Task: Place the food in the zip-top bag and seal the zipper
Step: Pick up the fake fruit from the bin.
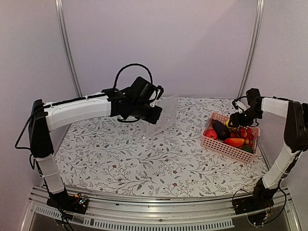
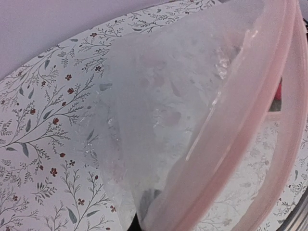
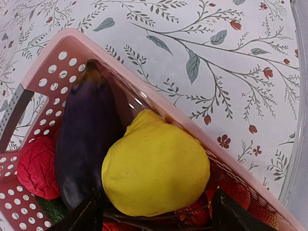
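My left gripper (image 1: pixel 153 111) is shut on the clear zip-top bag (image 1: pixel 162 114) and holds it up above the table's middle. In the left wrist view the bag (image 2: pixel 159 96) covers the middle and right of the frame, with its pink zipper strip (image 2: pixel 240 130) curving down the right. The food lies in the pink basket (image 1: pixel 226 148): a purple eggplant (image 1: pixel 221 129), red round ones (image 1: pixel 245 133), an orange-red piece (image 1: pixel 234 142) and a green cucumber (image 1: pixel 248 149). My right gripper (image 1: pixel 236 120) is open over the basket's far end. Its fingers (image 3: pixel 86 216) straddle the yellow lemon (image 3: pixel 154 166), next to the eggplant (image 3: pixel 86 139).
The basket's rim (image 3: pixel 144 96) runs just behind the lemon. A red bumpy fruit (image 3: pixel 36 166) lies left of the eggplant. The floral tablecloth (image 1: pixel 125 159) covers the table between the arms. Pale lavender walls and metal posts enclose the back and sides.
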`<state>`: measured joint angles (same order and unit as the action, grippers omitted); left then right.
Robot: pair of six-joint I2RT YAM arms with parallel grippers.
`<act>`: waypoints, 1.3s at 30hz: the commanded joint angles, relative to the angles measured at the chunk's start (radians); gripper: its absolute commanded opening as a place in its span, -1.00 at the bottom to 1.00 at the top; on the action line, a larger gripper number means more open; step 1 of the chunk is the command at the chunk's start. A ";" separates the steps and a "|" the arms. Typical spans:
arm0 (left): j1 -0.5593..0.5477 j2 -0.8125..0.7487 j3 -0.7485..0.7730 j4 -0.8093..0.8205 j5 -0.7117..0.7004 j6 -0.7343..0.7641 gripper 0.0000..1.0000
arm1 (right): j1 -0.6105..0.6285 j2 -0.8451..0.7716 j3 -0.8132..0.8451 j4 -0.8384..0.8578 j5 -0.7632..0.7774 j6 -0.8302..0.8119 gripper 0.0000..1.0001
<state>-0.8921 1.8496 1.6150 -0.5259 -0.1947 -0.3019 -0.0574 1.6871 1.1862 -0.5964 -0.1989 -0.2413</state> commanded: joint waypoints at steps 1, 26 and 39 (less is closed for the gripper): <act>-0.020 -0.022 -0.018 0.027 -0.015 0.026 -1.00 | 0.001 0.038 0.039 0.046 -0.063 0.034 0.54; -0.091 0.010 0.052 -0.135 -0.095 -0.230 -1.00 | 0.001 0.099 0.057 0.055 -0.085 0.097 0.44; -0.103 0.133 0.196 -0.206 -0.106 -0.252 -1.00 | 0.001 0.094 0.061 0.041 -0.121 0.095 -0.14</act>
<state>-0.9966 1.9156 1.7359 -0.6868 -0.3004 -0.5358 -0.0589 1.8114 1.2423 -0.5388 -0.2829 -0.1429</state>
